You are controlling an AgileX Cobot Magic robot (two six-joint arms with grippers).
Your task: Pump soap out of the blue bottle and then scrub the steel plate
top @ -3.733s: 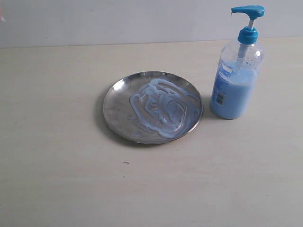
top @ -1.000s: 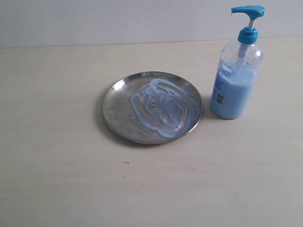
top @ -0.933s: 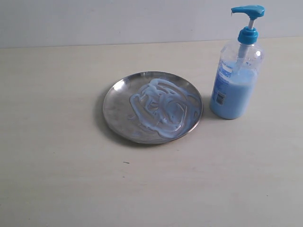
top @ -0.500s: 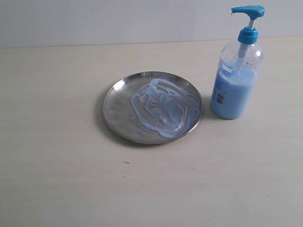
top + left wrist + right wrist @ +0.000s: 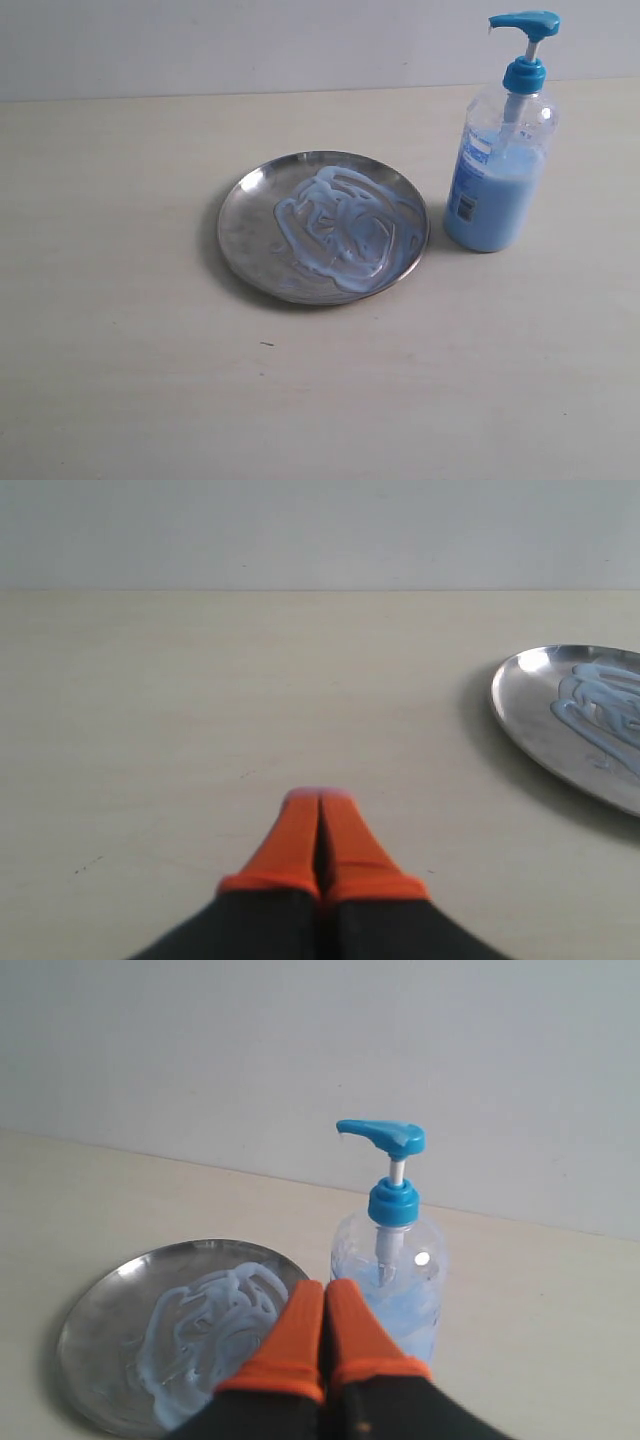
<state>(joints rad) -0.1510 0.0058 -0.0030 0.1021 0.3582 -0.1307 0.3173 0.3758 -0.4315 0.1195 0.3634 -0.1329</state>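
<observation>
The steel plate (image 5: 240, 225) lies in the middle of the table, its centre covered with pale blue swirls of soap (image 5: 340, 228). To its right stands the blue bottle (image 5: 497, 175), upright, pump head up and about half full. Neither gripper shows in the exterior view. In the left wrist view my left gripper (image 5: 320, 798) is shut and empty over bare table, with the plate (image 5: 530, 705) off to one side. In the right wrist view my right gripper (image 5: 325, 1286) is shut and empty, hovering short of the bottle (image 5: 392, 1260) and the plate (image 5: 100, 1330).
The pale wooden table (image 5: 130, 380) stretches around the plate and bottle, ending at a plain white wall (image 5: 250, 40) behind. A tiny dark speck (image 5: 265, 344) lies in front of the plate.
</observation>
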